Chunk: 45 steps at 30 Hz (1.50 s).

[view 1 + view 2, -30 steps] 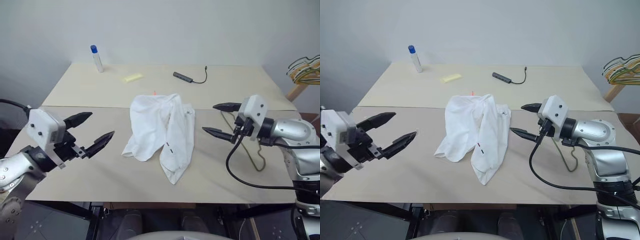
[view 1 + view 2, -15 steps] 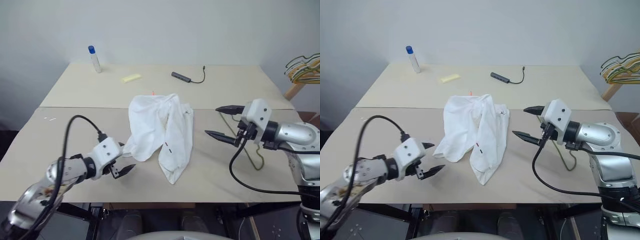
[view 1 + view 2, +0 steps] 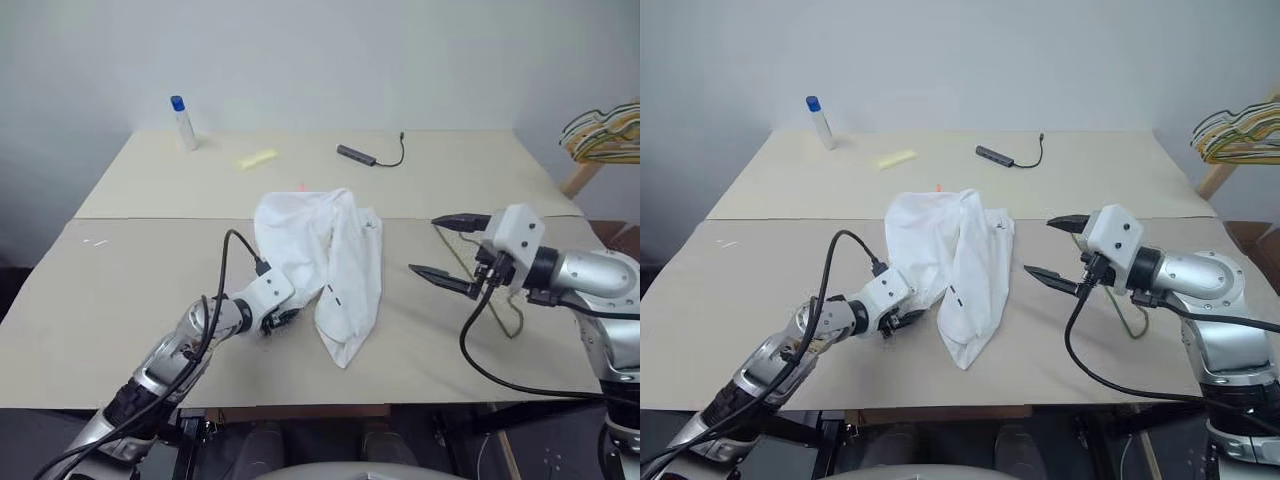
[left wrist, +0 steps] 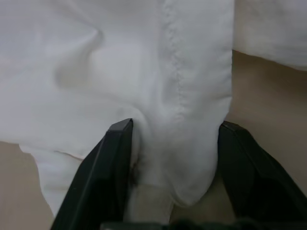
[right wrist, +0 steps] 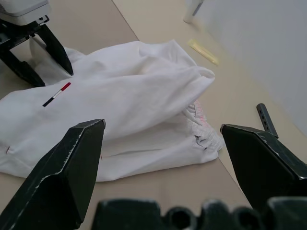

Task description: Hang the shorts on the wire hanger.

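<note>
- Since a second ago the left gripper (image 3: 283, 318) has swung down from its raised spot at the table's left side to the tabletop, reaching the near-left hem of the shorts (image 3: 322, 262); the right gripper (image 3: 446, 247) has kept its place.
- In the left wrist view the two black fingers (image 4: 111, 158) straddle a stitched fold of the white cloth, which sits between them with table showing on either side; the jaws are part-way in, and whether they are already pinching the fabric cannot be told.
- The right gripper hovers above the table with its jaws spread wide and nothing between them; the shorts lie just off its tips toward the left arm.
- The wire hanger (image 3: 497, 315) lies flat on the table (image 3: 120, 290) directly beneath and behind the right gripper, mostly hidden by it.
- Far beyond both grippers, near the table's back edge, stand a blue-capped bottle (image 3: 182, 121), a yellow strip (image 3: 257, 158) and a black cable with adapter (image 3: 370, 154).
- A bunch of hangers (image 3: 603, 128) hangs beyond the right arm.
</note>
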{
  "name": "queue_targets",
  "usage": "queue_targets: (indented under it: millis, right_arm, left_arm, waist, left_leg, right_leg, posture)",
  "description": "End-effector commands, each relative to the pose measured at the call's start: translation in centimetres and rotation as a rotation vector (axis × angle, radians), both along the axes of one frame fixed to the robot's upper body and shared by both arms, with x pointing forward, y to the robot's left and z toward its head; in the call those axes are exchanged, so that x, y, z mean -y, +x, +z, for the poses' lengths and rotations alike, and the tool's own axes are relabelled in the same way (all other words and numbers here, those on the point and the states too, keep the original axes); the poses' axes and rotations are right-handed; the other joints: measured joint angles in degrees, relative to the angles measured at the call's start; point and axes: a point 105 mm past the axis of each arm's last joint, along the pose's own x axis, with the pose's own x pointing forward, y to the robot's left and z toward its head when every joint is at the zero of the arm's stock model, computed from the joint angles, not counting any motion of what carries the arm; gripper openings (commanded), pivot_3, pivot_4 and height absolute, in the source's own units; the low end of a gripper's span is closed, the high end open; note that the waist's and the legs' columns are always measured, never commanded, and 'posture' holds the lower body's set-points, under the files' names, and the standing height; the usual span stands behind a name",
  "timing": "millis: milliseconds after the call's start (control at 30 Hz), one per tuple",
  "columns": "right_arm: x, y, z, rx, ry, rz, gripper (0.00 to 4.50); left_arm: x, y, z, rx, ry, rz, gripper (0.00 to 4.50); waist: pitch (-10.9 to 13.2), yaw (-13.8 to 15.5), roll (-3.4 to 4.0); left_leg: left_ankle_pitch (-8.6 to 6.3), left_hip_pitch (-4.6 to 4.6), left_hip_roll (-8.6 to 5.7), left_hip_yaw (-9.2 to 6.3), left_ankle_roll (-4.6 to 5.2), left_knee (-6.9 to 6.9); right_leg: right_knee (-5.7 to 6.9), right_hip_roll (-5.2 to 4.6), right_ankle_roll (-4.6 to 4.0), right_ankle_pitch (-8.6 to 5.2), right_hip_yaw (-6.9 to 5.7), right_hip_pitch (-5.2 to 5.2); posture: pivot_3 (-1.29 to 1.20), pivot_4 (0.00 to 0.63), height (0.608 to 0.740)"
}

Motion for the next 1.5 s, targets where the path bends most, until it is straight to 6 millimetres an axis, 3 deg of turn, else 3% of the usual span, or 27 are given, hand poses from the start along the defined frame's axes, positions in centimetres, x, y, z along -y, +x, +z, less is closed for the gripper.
queue_targets:
  millis: [33,133,167,233,500,633,733,933,1000,1067,1133,1233,1367,1500]
  right_arm:
    - [0.1,-0.6,1.1,0.028,-0.022,0.048,4.5]
    - [0.0,-1.0,1.0,0.004,-0.035,0.085,4.5]
    - [0.0,-1.4,1.0,-0.016,-0.039,0.113,4.5]
    - [-0.1,-1.9,1.0,-0.046,-0.043,0.15,4.5]
    - [-0.2,-2.8,1.0,-0.104,-0.035,0.219,4.5]
    - [-0.4,-2.8,0.8,-0.104,-0.025,0.219,4.5]
    - [-0.5,-3.0,0.5,-0.111,-0.023,0.221,4.5]
    - [-0.3,-3.4,-0.3,-0.151,-0.048,0.253,4.5]
    - [-0.2,-3.4,-0.4,-0.156,-0.054,0.257,4.5]
    - [-0.3,-3.4,-0.5,-0.157,-0.054,0.259,4.5]
    - [-0.3,-3.3,-0.5,-0.158,-0.053,0.262,4.5]
    - [-0.4,-3.3,-0.5,-0.157,-0.054,0.266,4.5]
    - [-0.5,-3.3,-0.4,-0.152,-0.06,0.269,4.5]
    - [-0.2,-3.4,-0.2,-0.147,-0.074,0.264,4.5]
  left_arm:
    - [-3.1,1.1,-0.6,0.009,0.083,0.08,1.28]
    - [-4.9,2.1,-0.6,0.034,0.112,0.13,0.37]
    - [-6.9,3.6,-0.2,0.07,0.138,0.199,0.06]
    - [-9.5,5.3,0.5,0.116,0.164,0.285,0.02]
    - [-15.6,9.1,3.3,0.257,0.234,0.445,0.02]
    - [-18.1,8.5,4.5,0.259,0.21,0.484,0.96]
    - [-19.3,7.3,5.5,0.273,0.229,0.458,1.93]
    - [-19.7,1.7,9.2,0.224,0.269,0.196,3.89]
    - [-19.0,0.6,11.0,0.235,0.254,0.119,4.46]
    - [-17.6,-0.3,12.4,0.237,0.2,0.032,4.46]
    - [-15.2,-0.7,14.1,0.253,0.092,-0.04,4.46]
    - [-9.2,-1.4,15.3,0.23,-0.173,-0.176,4.46]
    - [-0.9,-2.5,12.6,0.06,-0.354,-0.312,4.46]
    - [5.3,-2.7,9.3,-0.12,-0.29,-0.375,4.46]
  waist:
    - [-0.13,-0.25,0.05]
    - [-0.21,-0.79,0.12]
    - [-0.22,-0.92,0.12]
    - [-0.22,-1.08,0.13]
    - [-0.24,-1.67,0.11]
    - [-0.24,-1.71,0.11]
    - [-0.24,-1.87,0.11]
    - [-0.22,-1.69,0.11]
    - [-0.22,-1.12,0.11]
    - [-0.22,-0.58,0.11]
    - [-0.22,-0.04,0.11]
    - [-0.22,0.42,0.12]
    - [-0.27,0.28,0.14]
    - [-0.33,-0.07,0.07]
  left_leg:
    - [0.0,0.04,0.02,0.0,0.0,0.0]
    - [0.0,0.14,0.08,0.0,0.0,-0.02]
    - [0.0,0.19,0.12,0.0,0.0,-0.03]
    - [0.0,0.28,0.16,-0.04,0.0,-0.03]
    - [-0.03,-0.04,0.13,-0.21,0.04,-0.06]
    - [-0.03,-0.2,0.13,-0.23,0.03,-0.05]
    - [-0.03,-0.18,0.16,-0.22,0.03,-0.06]
    - [-0.04,-0.18,0.28,-0.1,0.01,-0.06]
    - [-0.03,-0.13,0.34,-0.03,0.0,-0.05]
    - [-0.03,-0.08,0.38,0.04,-0.01,-0.04]
    - [-0.03,-0.04,0.39,0.11,-0.01,-0.04]
    - [-0.03,-0.09,0.39,0.14,-0.01,-0.03]
    - [-0.1,-0.19,0.37,0.09,0.11,0.21]
    - [-0.17,-0.24,0.34,0.01,0.22,0.41]
  right_leg:
    - [0.0,0.03,0.0,0.0,0.0,0.02]
    - [0.01,0.09,-0.05,0.02,0.03,0.05]
    - [0.01,0.14,-0.07,0.02,0.04,0.09]
    - [0.01,0.24,-0.09,0.03,0.04,0.16]
    - [-0.07,0.32,-0.14,0.06,0.07,-0.09]
    - [-0.06,0.31,-0.14,0.06,0.04,-0.22]
    - [-0.02,0.32,-0.15,0.06,0.03,-0.23]
    - [0.01,0.33,-0.17,0.05,0.03,-0.28]
    - [-0.01,0.32,-0.19,0.06,-0.02,-0.23]
    - [-0.01,0.32,-0.21,0.05,-0.04,-0.19]
    - [-0.03,0.32,-0.2,0.05,-0.02,-0.18]
    - [-0.04,0.31,-0.19,0.05,0.01,-0.18]
    - [0.0,0.34,-0.15,0.07,0.03,-0.16]
    - [0.06,0.42,-0.14,0.08,0.08,-0.13]
  posture:
    - [-0.04,0.0,0.74]
    - [-0.04,0.0,0.74]
    - [-0.05,0.0,0.74]
    - [-0.05,0.0,0.74]
    - [-0.05,0.0,0.74]
    - [-0.04,0.0,0.74]
    - [-0.04,0.0,0.74]
    - [-0.02,0.0,0.74]
    - [-0.01,0.0,0.74]
    - [-0.01,0.0,0.74]
    - [-0.01,0.0,0.74]
    - [-0.01,0.0,0.74]
    - [-0.03,0.0,0.74]
    - [-0.06,0.0,0.74]
